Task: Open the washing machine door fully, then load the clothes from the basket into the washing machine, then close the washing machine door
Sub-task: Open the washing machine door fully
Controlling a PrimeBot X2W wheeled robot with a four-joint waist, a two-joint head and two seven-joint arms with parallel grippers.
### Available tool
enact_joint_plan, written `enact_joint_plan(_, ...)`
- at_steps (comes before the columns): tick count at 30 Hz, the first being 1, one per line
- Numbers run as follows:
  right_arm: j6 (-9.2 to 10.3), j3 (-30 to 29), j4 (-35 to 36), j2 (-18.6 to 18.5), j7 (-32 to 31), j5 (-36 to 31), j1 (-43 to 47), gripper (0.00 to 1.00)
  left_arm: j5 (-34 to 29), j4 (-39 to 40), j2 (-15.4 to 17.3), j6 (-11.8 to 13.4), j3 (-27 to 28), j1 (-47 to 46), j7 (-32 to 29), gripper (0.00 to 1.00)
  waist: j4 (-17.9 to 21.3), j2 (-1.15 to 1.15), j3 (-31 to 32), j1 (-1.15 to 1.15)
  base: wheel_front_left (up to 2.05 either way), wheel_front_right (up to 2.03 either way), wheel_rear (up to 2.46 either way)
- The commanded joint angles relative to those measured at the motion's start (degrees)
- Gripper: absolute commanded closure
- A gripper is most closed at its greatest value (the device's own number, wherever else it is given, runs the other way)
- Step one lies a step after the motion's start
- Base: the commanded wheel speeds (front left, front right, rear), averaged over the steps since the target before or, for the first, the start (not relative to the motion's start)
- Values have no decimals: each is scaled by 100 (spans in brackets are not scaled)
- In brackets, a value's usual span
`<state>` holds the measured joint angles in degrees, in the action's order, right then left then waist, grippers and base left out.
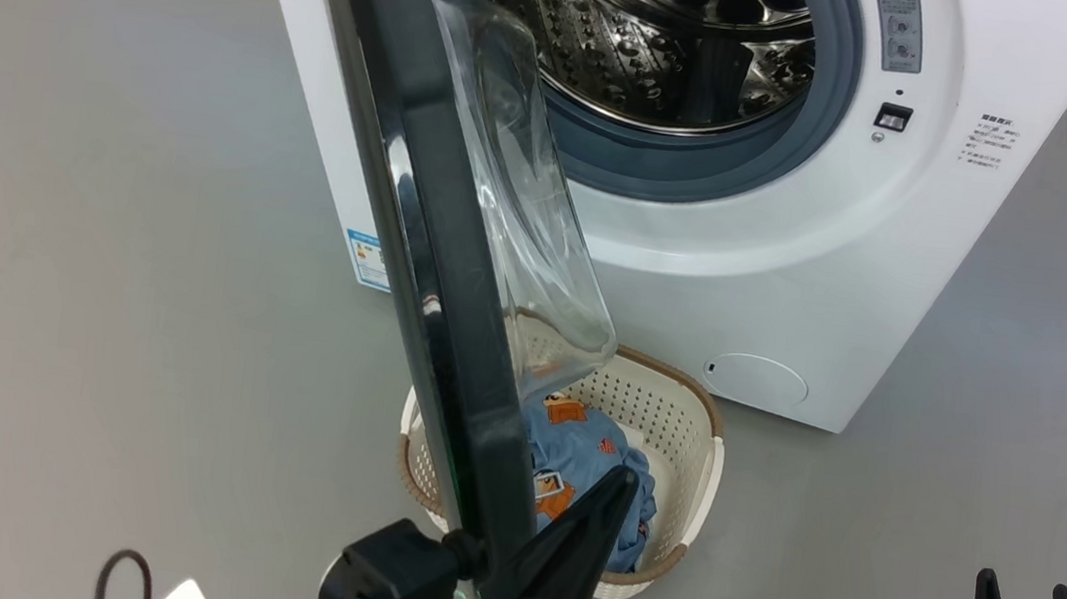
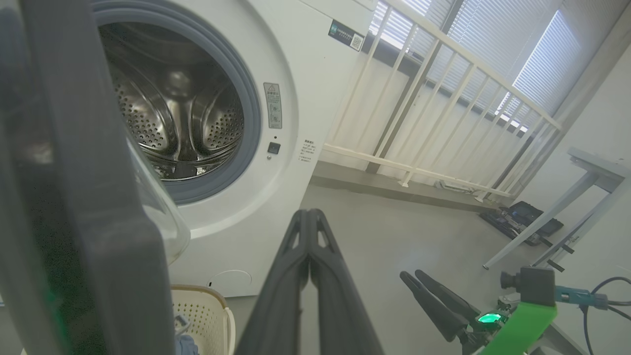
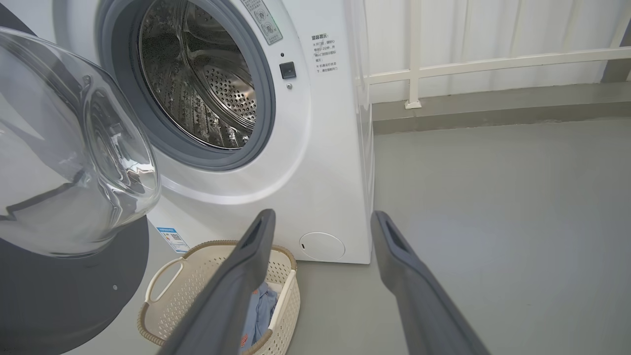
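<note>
White washing machine (image 1: 795, 299) stands with its steel drum (image 1: 643, 41) exposed. The door (image 1: 450, 330) is swung out, edge-on in the head view, its glass bowl (image 1: 540, 240) hanging over the basket (image 1: 680, 427). The basket sits on the floor (image 1: 98, 240) just before the machine, with the clothes (image 1: 582, 451), blue printed fabric, heaped inside. Left gripper (image 1: 615, 485): fingers pressed together, nothing held, just beside the door's lower edge; contact unclear. Right gripper (image 1: 1023, 588): spread wide, empty, well apart at right.

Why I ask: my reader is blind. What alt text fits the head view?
The washing machine has its door open, partly hiding a basket of blue clothes. The shut left tool is at the door's lower edge; the open right tool, lower right.
</note>
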<state>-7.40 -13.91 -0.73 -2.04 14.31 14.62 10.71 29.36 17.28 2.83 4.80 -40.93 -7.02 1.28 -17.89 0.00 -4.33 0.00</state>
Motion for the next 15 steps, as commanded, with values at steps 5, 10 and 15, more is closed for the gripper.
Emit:
enact_joint_plan(5,-9,146,105,-84,69,-22,-209,0,160,-154,27,10,217,-11,-22,100,-24,0,-28,0,0,0,0)
enact_joint_plan(10,-9,154,97,-84,69,-21,-229,0,229,-338,38,43,247,37,-31,100,-18,0,-49,0,0,0,0)
enact_joint_plan(15,-9,147,98,-84,69,-23,-241,0,239,-431,37,89,267,51,9,100,-27,0,-94,0,0,0,0)
